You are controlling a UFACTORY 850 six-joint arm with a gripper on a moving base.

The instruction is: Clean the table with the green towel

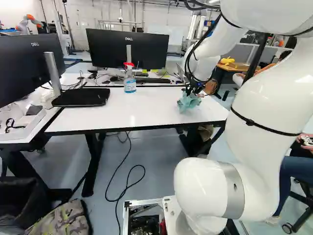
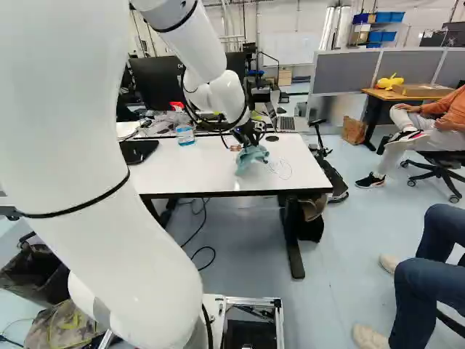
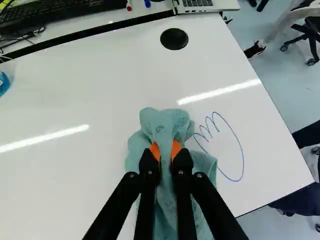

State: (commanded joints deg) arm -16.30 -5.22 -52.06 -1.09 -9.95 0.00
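Observation:
My gripper is over the right part of the white table. In the wrist view the orange-padded fingers of the gripper pinch the green towel from two sides. Bunched cloth bulges ahead of the fingertips and hangs around them; I cannot tell how firmly it rests on the tabletop. A looping blue pen line marks the table beside the towel, on the side of the table's right end, and part of it may be hidden under the cloth.
A spray bottle with a red top stands toward the table's back. Monitors and a keyboard are behind, with a black stand to the left. A round black cap lies in the tabletop. A person's legs are right of the base.

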